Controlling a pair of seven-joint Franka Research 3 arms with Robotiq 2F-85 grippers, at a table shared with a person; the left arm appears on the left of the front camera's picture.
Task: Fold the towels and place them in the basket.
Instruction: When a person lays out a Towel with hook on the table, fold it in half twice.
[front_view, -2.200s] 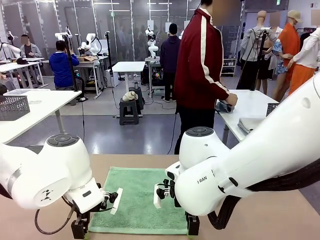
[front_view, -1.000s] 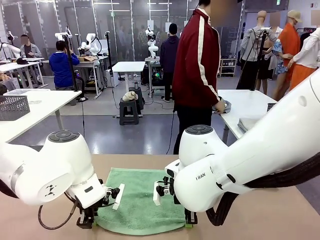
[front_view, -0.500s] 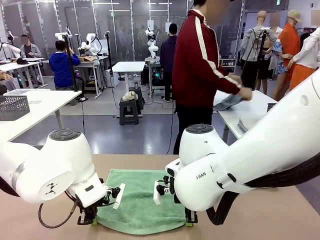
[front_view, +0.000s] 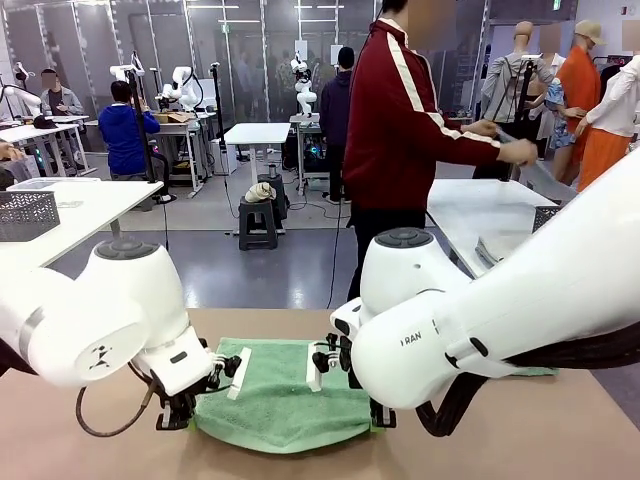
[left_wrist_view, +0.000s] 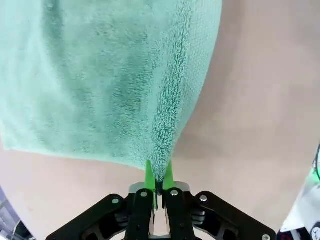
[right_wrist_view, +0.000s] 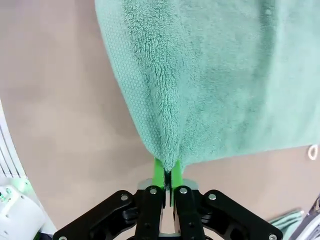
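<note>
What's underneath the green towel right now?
Bare tan tabletop shows beneath the raised near corners of the towel, pinched by the left pincer and right pincer. Under its flat middle, nothing can be seen.

Floor: smooth grey floor (front_view: 250, 270), open from the middle out toward 12 o'clock.
Back wall: dark glazed panels in pale metal frames (front_view: 240, 60), running across 12 o'clock.
Light: bright white strip lights (front_view: 320, 7) high at 12 o'clock; the light is even.
Near: plain brown tabletop (front_view: 560, 440) at 6 o'clock.
Left: long white rectangular table (front_view: 80, 210) at 9 o'clock.
Centre: small white square table (front_view: 257, 133) at 12 o'clock, with a low black stool (front_view: 258, 225) just before it.
Right: white flat-topped table (front_view: 470, 205) at 3 o'clock.
</note>
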